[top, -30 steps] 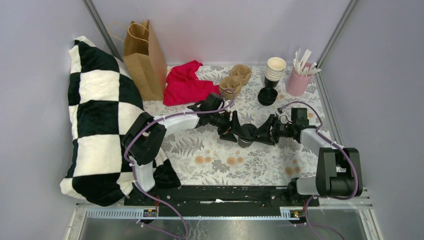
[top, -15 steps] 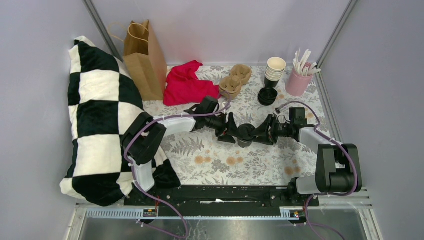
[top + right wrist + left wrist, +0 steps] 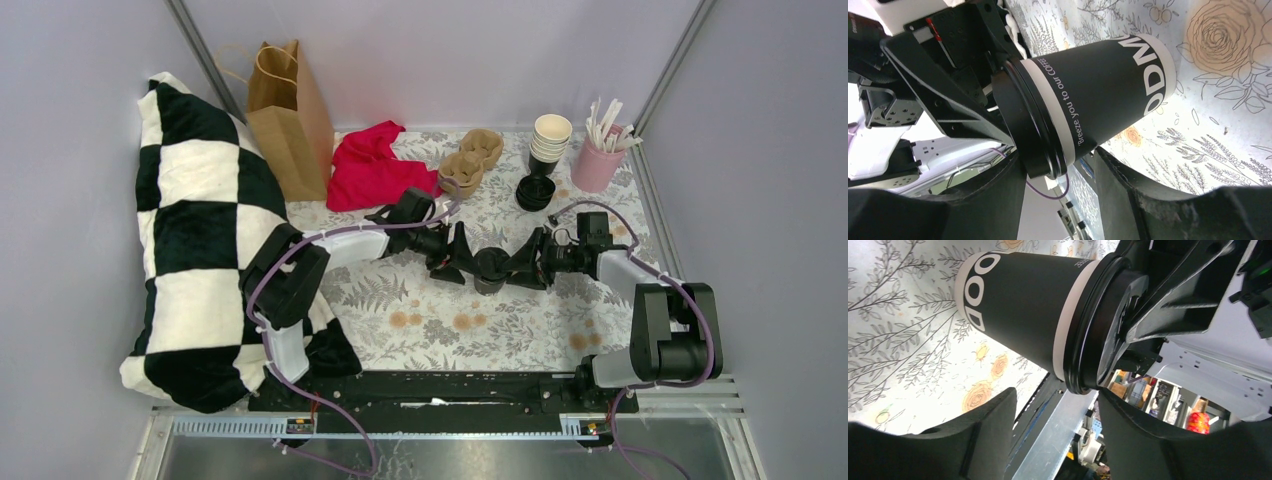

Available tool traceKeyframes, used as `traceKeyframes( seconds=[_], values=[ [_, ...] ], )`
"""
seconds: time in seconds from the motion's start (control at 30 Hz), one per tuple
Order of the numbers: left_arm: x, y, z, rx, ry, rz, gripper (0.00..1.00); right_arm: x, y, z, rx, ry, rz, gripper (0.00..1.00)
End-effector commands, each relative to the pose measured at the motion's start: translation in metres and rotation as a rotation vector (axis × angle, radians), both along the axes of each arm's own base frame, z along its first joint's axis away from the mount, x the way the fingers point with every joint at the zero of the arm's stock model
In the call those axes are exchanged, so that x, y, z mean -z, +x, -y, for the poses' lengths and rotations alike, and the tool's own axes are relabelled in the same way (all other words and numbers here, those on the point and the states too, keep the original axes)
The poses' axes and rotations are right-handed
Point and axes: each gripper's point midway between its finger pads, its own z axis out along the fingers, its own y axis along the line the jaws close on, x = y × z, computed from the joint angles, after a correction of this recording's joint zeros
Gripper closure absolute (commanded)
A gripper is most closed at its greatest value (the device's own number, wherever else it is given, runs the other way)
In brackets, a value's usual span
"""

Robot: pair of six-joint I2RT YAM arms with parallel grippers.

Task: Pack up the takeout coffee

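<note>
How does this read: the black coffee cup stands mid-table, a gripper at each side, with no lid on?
The lid is the error: the coffee cup wears a black lid, seated above its white band, as both wrist views show. Otherwise right: it stands mid-table, left gripper and right gripper at either side.

The cup [image 3: 1023, 305] is showing matt black paper with white printed bands; its lid [image 3: 1088, 340] is gleaming as smooth black plastic. The tablecloth [image 3: 450, 320] is looking smooth and faintly glossy. At ten o'clock the bag [image 3: 290, 120] is showing matt brown paper; at nine the pillow [image 3: 200, 230] is showing plush cloth; at eleven the red cloth [image 3: 375, 170] is looking soft and matt.
</note>
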Motion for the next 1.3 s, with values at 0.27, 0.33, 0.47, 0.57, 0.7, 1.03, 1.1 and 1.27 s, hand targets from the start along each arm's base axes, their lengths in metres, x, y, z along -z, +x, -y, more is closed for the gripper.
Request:
traceKeyframes(
  seconds=[0.27, 0.33, 0.47, 0.57, 0.7, 1.03, 1.1, 1.27],
  values=[
    [-0.033, 0.005, -0.004, -0.024, -0.066, 0.067, 0.24, -0.004, 0.017, 0.009, 0.038, -0.078, 0.036, 0.43],
    [-0.028, 0.005, -0.003, -0.026, -0.061, 0.053, 0.3, -0.004, 0.017, 0.009, 0.039, -0.078, 0.035, 0.43],
    [-0.021, 0.008, 0.0, -0.042, -0.047, 0.025, 0.51, -0.003, 0.015, 0.009, 0.038, -0.079, 0.032, 0.43],
    [-0.02, 0.011, 0.003, -0.055, -0.063, 0.014, 0.48, -0.002, 0.014, 0.009, 0.038, -0.08, 0.031, 0.43],
    [-0.029, 0.013, 0.012, -0.045, -0.101, 0.029, 0.28, -0.002, 0.014, 0.009, 0.035, -0.084, 0.034, 0.43],
    [0.027, 0.011, 0.006, -0.064, 0.065, -0.051, 0.4, -0.009, 0.014, 0.005, 0.004, -0.042, 0.064, 0.3],
    [0.031, 0.01, 0.004, -0.057, 0.07, -0.056, 0.42, -0.018, 0.015, 0.003, -0.008, -0.014, 0.089, 0.23],
    [0.034, 0.012, 0.004, -0.054, 0.087, -0.047, 0.43, -0.024, 0.008, -0.01, -0.068, 0.017, 0.104, 0.14]
  ],
)
